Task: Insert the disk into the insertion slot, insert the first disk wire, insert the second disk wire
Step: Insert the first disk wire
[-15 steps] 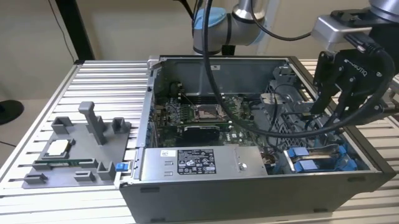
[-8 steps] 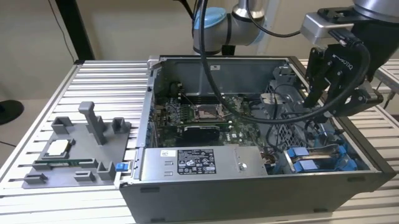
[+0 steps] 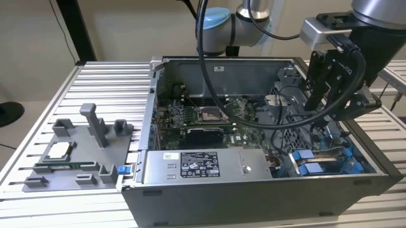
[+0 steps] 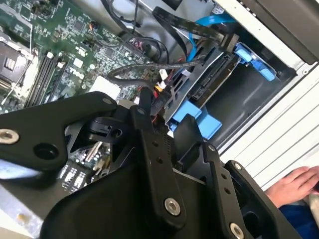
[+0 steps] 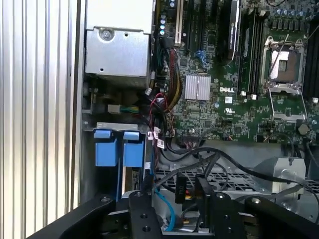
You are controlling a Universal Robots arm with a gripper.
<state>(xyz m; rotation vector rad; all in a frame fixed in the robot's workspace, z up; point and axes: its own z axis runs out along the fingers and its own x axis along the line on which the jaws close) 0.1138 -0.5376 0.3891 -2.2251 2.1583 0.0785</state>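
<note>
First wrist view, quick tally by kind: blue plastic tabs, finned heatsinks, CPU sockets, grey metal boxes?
Blue plastic tabs: 2
Finned heatsink: 1
CPU socket: 1
Grey metal box: 1
Total: 5

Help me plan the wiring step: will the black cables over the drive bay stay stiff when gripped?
Probably not. The black cables droop in loose curves across the perforated drive bay, so they likely flop. Their thin round jackets may twist when pinched.
</note>
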